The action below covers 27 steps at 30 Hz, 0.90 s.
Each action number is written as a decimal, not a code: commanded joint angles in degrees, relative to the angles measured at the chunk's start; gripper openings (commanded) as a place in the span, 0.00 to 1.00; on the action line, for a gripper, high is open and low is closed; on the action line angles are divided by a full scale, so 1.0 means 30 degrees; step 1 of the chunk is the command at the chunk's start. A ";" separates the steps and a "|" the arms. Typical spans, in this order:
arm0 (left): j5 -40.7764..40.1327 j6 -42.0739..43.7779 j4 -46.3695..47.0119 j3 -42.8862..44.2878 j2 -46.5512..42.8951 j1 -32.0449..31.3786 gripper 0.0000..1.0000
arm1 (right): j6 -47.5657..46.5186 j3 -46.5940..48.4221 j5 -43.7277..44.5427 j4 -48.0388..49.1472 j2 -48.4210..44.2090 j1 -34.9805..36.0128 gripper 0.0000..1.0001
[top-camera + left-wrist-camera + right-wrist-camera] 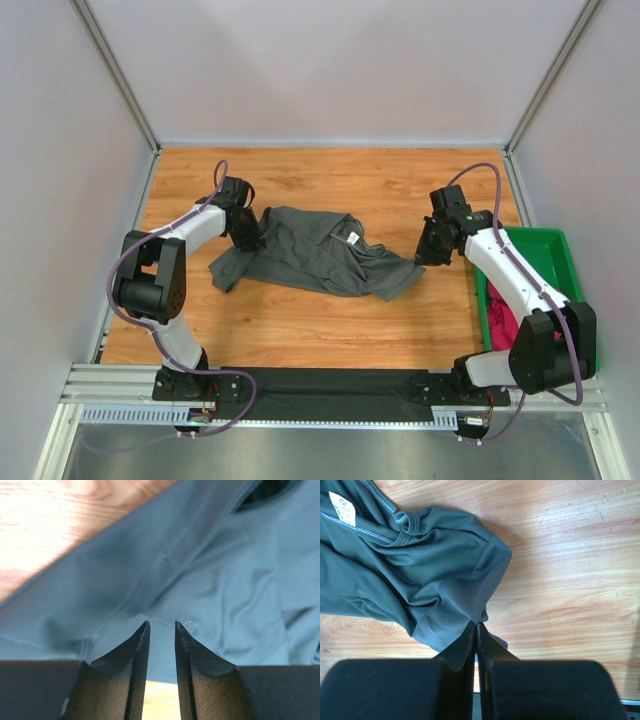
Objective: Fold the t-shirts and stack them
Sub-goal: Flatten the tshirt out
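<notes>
Two t-shirts: grey t-shirt point(310, 255) lies crumpled at centre of table point(330, 330), pink t-shirt point(500, 320) waits in green tray point(560, 240) at 3 o'clock. Two grippers, one tray. Right gripper point(476, 625) is clenched on the hem at shirt's 3 o'clock. Left gripper point(161, 625), at 9 o'clock, has jaws slightly apart w/ nothing between. Prob. they take opposite ends to spread cloth flat before 1st fold.

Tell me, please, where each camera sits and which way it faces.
Top external: above and behind the bases, looking down on the wooden table and crumpled charcoal-grey cloth t-shirt; both arms show.
Left wrist: on the left arm, facing past the left gripper onto that t-shirt.
Right wrist: likewise; the right gripper pinches the t-shirt's edge.
Shared: every view shows the t-shirt.
</notes>
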 commanded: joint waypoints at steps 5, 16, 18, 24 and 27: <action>-0.1056 -0.0669 -0.0013 0.0931 0.0926 0.0478 0.35 | -0.0060 0.0609 0.0484 0.0728 -0.0445 -0.0016 0.00; -0.0823 -0.0522 -0.0422 0.2220 0.2714 0.0537 0.28 | -0.0030 0.0639 0.0338 0.0962 -0.0035 -0.0016 0.00; -0.0823 -0.0318 -0.0569 0.2367 0.2773 0.0537 0.24 | -0.0059 0.0610 0.0338 0.0933 -0.0093 -0.0016 0.00; -0.1436 0.0297 -0.2086 0.2657 0.1370 0.0537 0.00 | -0.0118 0.0784 0.0425 0.0759 -0.0123 0.0013 0.00; -0.1555 0.0883 -0.2970 0.2981 -0.0123 0.0508 0.00 | -0.0235 0.1194 0.1325 0.0348 -0.0152 -0.0045 0.00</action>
